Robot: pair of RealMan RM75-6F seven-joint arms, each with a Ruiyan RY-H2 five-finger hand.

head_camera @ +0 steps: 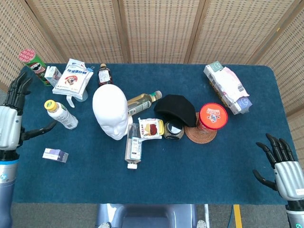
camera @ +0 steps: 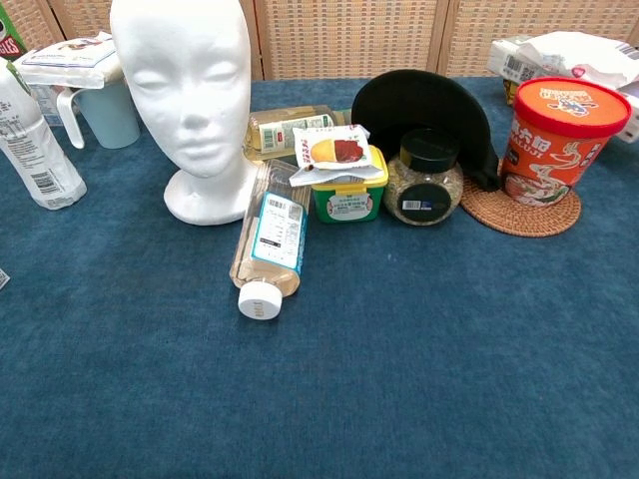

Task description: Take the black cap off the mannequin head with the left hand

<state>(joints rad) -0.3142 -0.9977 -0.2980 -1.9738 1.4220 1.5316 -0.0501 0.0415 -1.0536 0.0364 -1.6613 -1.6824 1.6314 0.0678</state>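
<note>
I see the big blue table (head_camera: 156, 180) first. The white head (head_camera: 111, 114) stands on it, left of the middle, and its top is bare. The black cap (head_camera: 176, 109) is off the head. It lies on the table to the right of the head, behind the little jar with the black lid (camera: 423, 178) and just beside the red cup (head_camera: 213, 116). The red cup sits on a round woven mat (camera: 521, 212).

A clear bottle with a white lid (camera: 269, 239) lies flat in front of the head. A small green tub (camera: 348, 192) is next to it, with a snack packet (camera: 337, 150) on top. Another bottle (head_camera: 142, 99) lies behind them, between the head and the cap.

Far right at the back is a white bag (head_camera: 228, 88). Far left I see a green can (head_camera: 34, 65), a white pouch (head_camera: 72, 77), a small dark bottle (head_camera: 104, 75) and a bottle with a yellow lid (head_camera: 61, 114). A tiny box (head_camera: 55, 155) lies near the left edge.

My left hand (head_camera: 10, 124) is up at the far left side, well apart from the cap. Its fingers are spread wide and it holds nothing. My right hand (head_camera: 284, 168) is at the bottom right corner, fingers wide apart too, holding nothing.
</note>
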